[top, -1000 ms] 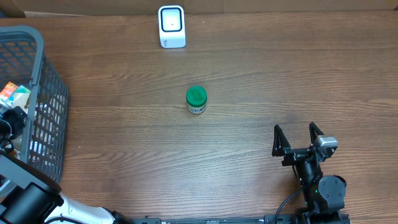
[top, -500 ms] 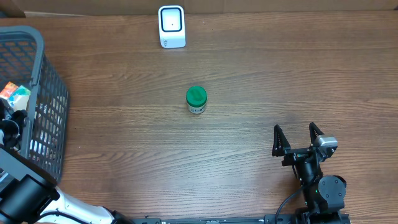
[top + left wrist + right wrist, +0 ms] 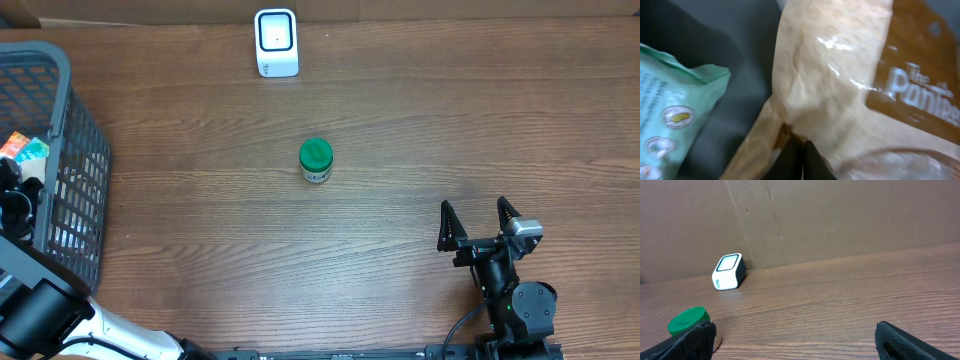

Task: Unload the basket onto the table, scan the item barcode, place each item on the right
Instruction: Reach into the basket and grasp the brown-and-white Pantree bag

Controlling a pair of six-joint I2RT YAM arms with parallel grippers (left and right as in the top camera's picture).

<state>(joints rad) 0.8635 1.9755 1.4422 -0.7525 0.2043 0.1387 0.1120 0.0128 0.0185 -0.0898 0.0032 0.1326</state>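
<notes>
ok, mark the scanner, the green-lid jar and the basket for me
scanner [image 3: 276,42], overhead view, middle of its white face
jar [image 3: 316,153], overhead view, centre of its green lid
basket [image 3: 86,185], overhead view, its mesh side wall

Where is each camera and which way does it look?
Overhead: above the table, looking down on scanner, jar, basket; right hand and left arm show.
Left wrist: inside the basket, nose against a tan packet; the shut left hand pinches it.
Right wrist: low over the table, facing the back wall; its open fingers show at the bottom corners.
Shared: overhead and right wrist both see scanner and jar.
</notes>
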